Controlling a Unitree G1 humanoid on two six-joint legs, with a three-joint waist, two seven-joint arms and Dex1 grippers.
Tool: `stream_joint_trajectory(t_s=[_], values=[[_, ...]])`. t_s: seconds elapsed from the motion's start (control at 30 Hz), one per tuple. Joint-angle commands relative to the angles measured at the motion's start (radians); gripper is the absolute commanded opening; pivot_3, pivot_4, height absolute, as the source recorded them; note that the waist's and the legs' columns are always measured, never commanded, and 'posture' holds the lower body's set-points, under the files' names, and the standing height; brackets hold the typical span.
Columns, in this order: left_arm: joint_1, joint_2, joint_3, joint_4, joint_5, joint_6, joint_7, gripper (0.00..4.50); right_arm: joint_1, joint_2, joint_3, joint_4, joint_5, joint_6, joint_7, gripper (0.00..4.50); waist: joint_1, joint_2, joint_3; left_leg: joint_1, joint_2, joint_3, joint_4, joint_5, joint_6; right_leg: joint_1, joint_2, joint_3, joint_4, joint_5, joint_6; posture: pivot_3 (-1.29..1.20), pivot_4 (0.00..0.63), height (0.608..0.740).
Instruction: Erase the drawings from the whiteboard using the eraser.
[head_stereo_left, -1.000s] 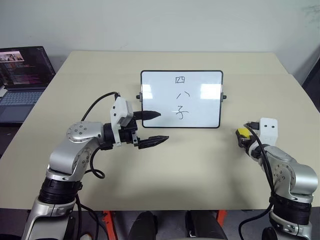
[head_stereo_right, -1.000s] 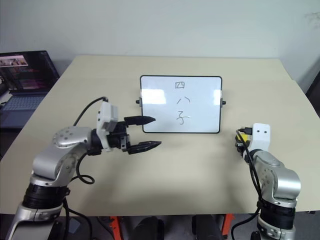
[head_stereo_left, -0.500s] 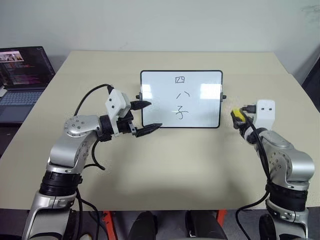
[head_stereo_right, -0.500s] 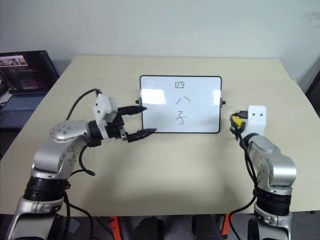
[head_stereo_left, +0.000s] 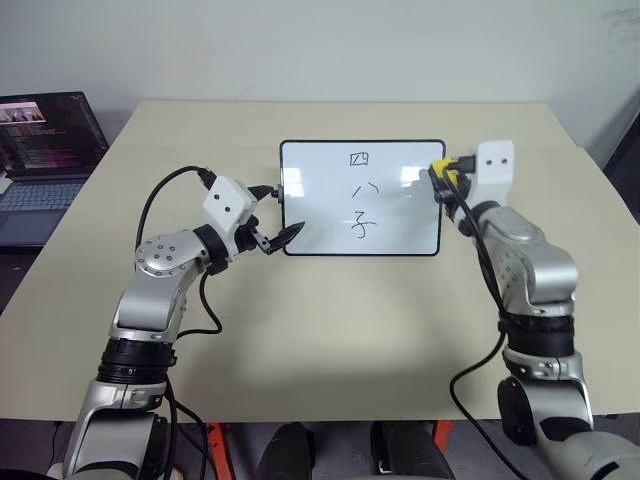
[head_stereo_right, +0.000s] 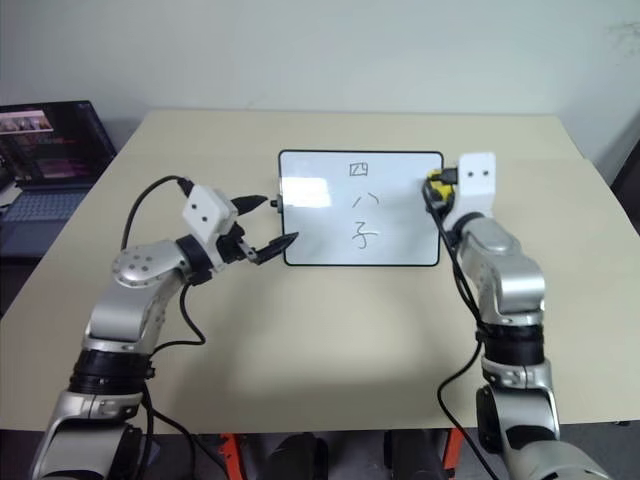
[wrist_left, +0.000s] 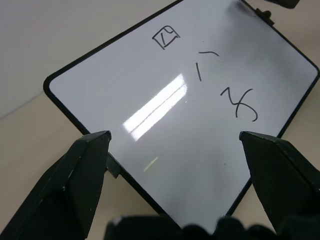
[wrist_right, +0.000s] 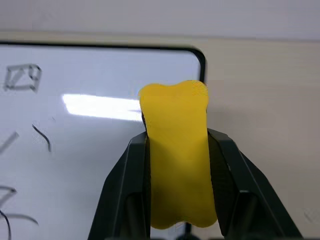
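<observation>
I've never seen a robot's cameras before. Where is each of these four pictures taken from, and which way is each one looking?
Left eye view: on the head, looking forward and down at the table; both arms show.
Right eye view: beside it, same scene.
Left wrist view: on the left arm, looking along the open left gripper at the whiteboard.
Right wrist view: on the right arm, looking along the right gripper clamping the eraser.
Shared: all show the whiteboard and its drawings.

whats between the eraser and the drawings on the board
Bare white surface of the whiteboard; in the left eye view nothing separates the eraser in the right hand from the drawings.
</observation>
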Motion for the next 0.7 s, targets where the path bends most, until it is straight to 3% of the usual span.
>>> stream_joint_trajectory(t_s=[0.03, 0.2, 0.7], values=[[-0.017, -0.004, 0.016, -0.014, 0.017, -0.028, 0.024, 4.50, -0.056, 0.019, 0.016, 0.047, -0.016, -0.089, 0.010, 1.19, 0.000, 0.000, 0.000, -0.001, 0.000, 0.000, 0.000, 0.000, 0.000, -0.001, 0.000, 0.000, 0.000, 0.000, 0.000, 0.00, 0.150, 0.740], [-0.008, -0.017, 0.019, -0.019, 0.029, -0.035, 0.054, 4.50, -0.106, 0.059, 0.030, 0.126, -0.027, -0.162, 0.019, 1.19, 0.000, 0.000, 0.000, -0.015, 0.000, 0.001, 0.004, 0.002, -0.003, -0.016, -0.001, 0.001, 0.004, 0.001, 0.001, 0.00, 0.150, 0.740], [-0.024, -0.042, 0.011, -0.007, 0.047, -0.038, 0.079, 4.50, -0.237, 0.119, 0.038, 0.312, -0.049, -0.316, 0.033, 1.19, 0.000, 0.000, 0.000, -0.015, 0.000, 0.004, 0.004, 0.001, -0.002, -0.019, -0.001, 0.002, 0.009, 0.001, 0.001, 0.00, 0.150, 0.740]])
